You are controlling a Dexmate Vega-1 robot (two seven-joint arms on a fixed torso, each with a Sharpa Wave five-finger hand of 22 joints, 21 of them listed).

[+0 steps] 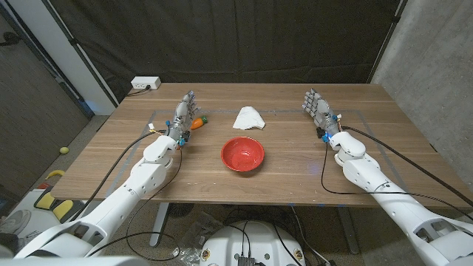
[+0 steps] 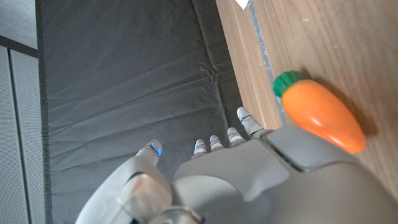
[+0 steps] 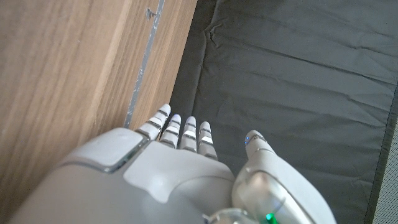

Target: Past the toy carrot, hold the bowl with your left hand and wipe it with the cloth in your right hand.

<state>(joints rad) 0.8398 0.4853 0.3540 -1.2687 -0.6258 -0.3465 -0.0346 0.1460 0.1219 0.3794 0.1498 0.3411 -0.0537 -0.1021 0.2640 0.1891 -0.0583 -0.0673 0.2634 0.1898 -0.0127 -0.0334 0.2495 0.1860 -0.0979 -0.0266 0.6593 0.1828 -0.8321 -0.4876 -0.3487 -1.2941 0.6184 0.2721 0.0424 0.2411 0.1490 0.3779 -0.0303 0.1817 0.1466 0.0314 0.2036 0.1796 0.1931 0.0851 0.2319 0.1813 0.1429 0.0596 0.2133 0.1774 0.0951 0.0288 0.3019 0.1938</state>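
While our fingers point(image 1: 188, 100) on the left hand point(image 1: 182, 117) reach straight out and slightly apart, grasping nothing, we see that hand standing on its edge at the left side of the bench point(image 1: 133, 159), with its white arm running back to the near corner. In the left wrist view the toy carrot point(image 2: 320, 112) lies on the wood just beside this hand, green top pointing away from us; from the head view it sits at the hand's inner side, orange with a green end.

Our right hand point(image 1: 318, 111) mirrors this on the right side: fingers extended, released, holding nothing, palm upright, arm trailing black cables toward the near right corner.

Between the two hands, the red bowl point(image 1: 242, 154) stands upright near the bench's middle, and we can make out nothing inside it. The white cloth point(image 1: 249, 118) lies crumpled just beyond the bowl, apart from both hands. We can read no writing anywhere.
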